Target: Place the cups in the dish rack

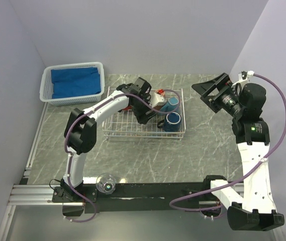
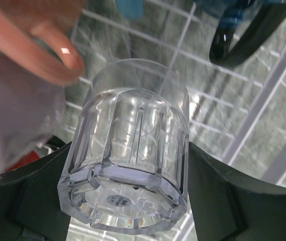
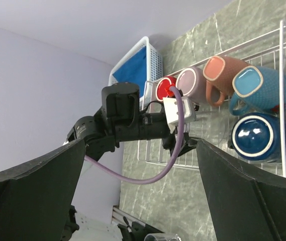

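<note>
Showing grey marbled table | dish rack mid-table | pale lilac walls

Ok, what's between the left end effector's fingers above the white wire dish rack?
A clear faceted glass tumbler, base toward the camera, touching the black fingers; seen in the left wrist view.

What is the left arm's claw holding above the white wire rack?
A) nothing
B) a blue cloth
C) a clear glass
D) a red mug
C: the left wrist view shows a clear glass clamped between the fingers of the left gripper, above the wires of the dish rack.
</note>
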You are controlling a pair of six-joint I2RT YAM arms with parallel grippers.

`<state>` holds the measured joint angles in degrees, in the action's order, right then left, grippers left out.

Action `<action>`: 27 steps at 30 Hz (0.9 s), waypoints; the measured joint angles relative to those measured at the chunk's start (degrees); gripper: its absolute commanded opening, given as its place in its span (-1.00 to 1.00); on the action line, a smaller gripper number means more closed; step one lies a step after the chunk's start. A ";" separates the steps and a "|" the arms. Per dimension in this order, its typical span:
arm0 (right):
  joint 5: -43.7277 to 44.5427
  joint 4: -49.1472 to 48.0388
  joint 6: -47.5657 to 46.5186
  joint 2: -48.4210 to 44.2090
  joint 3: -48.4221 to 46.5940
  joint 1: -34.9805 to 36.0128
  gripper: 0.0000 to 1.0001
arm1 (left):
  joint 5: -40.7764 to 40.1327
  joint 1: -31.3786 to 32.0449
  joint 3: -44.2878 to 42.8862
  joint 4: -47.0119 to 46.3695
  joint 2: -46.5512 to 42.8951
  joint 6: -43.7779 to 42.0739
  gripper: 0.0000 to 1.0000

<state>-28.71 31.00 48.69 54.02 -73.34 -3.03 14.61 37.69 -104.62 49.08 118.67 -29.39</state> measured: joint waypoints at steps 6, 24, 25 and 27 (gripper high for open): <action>-0.59 0.24 0.00 0.07 1.05 -0.42 0.99 | -0.83 0.94 0.68 -2.71 0.00 0.07 -0.43; -1.97 -0.11 0.07 0.26 1.77 -0.79 0.99 | 6.03 -0.22 0.59 -2.56 0.46 3.37 0.93; -2.01 -0.11 0.07 0.33 1.77 -0.79 0.99 | 6.64 -0.50 -0.13 -2.12 0.46 3.80 0.93; -2.12 -0.09 0.02 0.46 1.77 -0.79 0.99 | 7.50 -1.07 -1.95 -1.40 0.46 4.46 0.93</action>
<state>-30.83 30.92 48.71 54.48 -71.57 -3.81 22.11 36.62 -106.56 47.68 119.13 -24.93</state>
